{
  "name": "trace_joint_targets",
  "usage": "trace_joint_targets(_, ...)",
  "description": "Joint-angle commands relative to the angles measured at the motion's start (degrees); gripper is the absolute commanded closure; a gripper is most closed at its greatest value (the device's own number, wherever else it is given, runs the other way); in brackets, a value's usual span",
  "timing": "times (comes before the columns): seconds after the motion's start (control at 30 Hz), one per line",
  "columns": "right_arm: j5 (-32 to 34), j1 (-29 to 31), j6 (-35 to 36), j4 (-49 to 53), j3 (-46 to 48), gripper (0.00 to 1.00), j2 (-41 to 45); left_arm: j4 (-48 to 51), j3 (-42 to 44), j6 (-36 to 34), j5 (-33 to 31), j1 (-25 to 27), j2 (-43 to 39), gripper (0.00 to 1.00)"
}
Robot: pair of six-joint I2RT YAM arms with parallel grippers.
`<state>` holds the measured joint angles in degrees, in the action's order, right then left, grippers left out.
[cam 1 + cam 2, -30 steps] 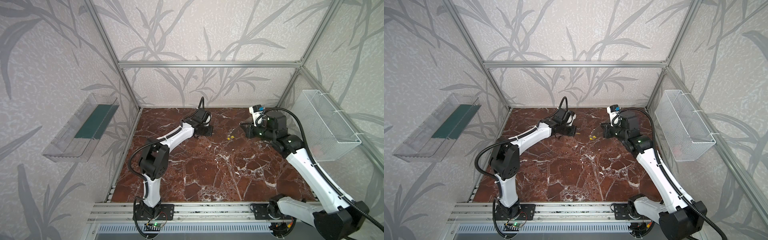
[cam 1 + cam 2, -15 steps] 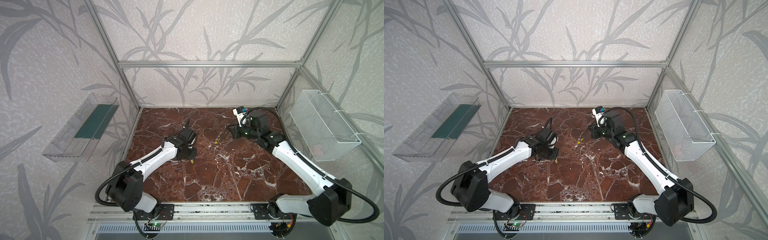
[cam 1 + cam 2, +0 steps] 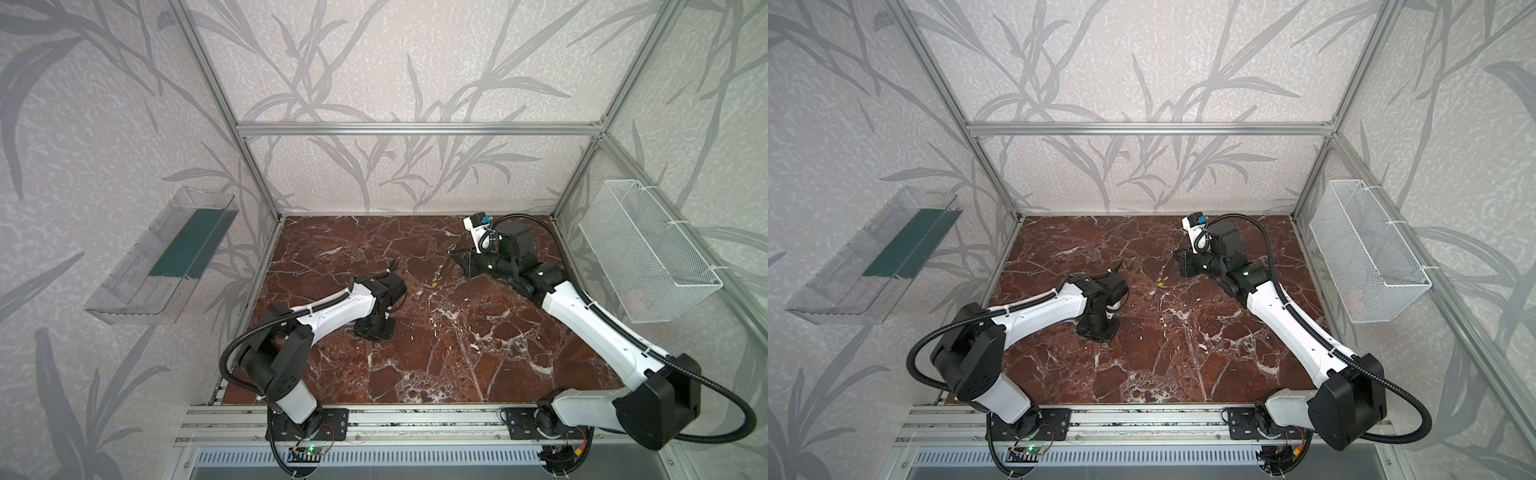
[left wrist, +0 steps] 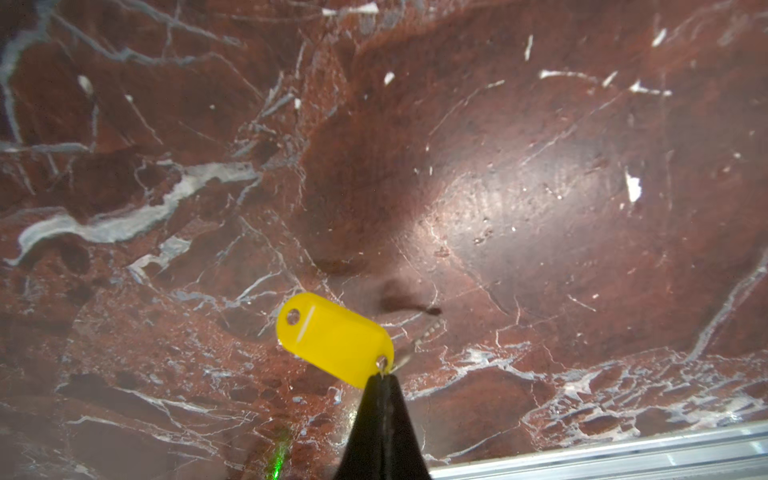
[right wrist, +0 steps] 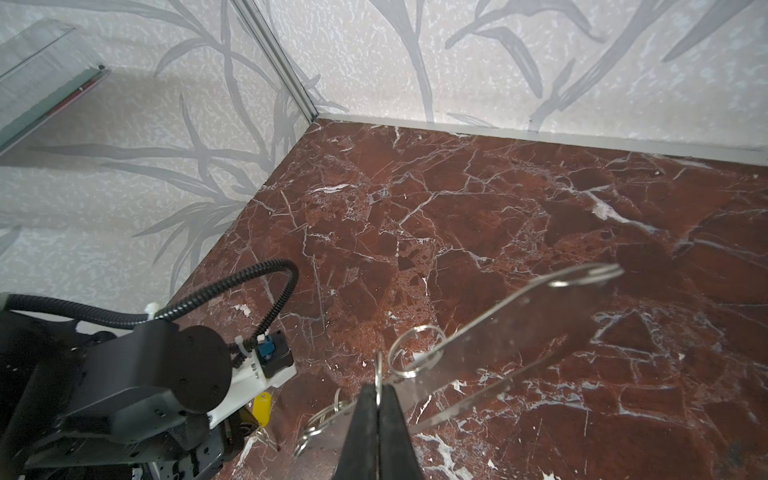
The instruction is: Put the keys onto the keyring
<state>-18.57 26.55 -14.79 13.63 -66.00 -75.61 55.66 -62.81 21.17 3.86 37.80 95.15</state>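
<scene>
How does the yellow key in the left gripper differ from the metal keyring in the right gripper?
The key is yellow plastic; the keyring is a silvery metal plate. The key has one small loop, pinched by the left gripper; the keyring carries several rings, and the right gripper grips its ringed edge. Both seem lifted off the marble table, each in a shut gripper.

A red-brown marbled surface with white veins is enclosed by walls papered in a grey leaf pattern and framed by aluminium bars. A clear plastic shelf holding a dark green sheet is mounted on the left-hand wall; a white wire basket is hung on the right-hand wall.
</scene>
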Motion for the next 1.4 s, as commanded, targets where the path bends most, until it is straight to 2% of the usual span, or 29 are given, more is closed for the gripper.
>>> trace_joint_targets(0.0,-0.37,0.26,0.20,-1.35,0.86,1.00,2.39,1.56,-4.04,-1.63,-2.29,0.06,2.35,1.00)
trace_joint_targets(0.4,0.20,0.26,0.27,-0.45,2.32,1.00,4.18,-0.85,-10.86,-3.22,-2.89,0.05,11.82,0.99)
trace_joint_targets(0.47,0.18,0.27,0.11,-0.62,2.37,1.00,4.07,-1.47,-11.33,-2.69,-2.77,-0.14,12.01,0.85)
trace_joint_targets(0.53,0.12,0.25,0.11,-0.60,2.21,1.00,3.91,-1.81,-11.64,-1.99,-1.85,-0.35,11.41,0.75)
trace_joint_targets(0.63,0.19,0.22,0.28,-0.53,2.02,1.00,3.63,-2.34,-11.01,-0.85,-0.94,-0.58,9.18,0.66)
trace_joint_targets(0.93,-0.60,0.32,-0.24,-1.84,1.92,1.00,2.31,-9.93,-0.81,4.34,1.93,-1.60,-1.29,0.66)
trace_joint_targets(1.37,-0.94,0.34,-0.33,-1.86,1.57,1.00,1.54,-24.46,11.37,8.80,-3.86,1.37,-6.75,0.66)
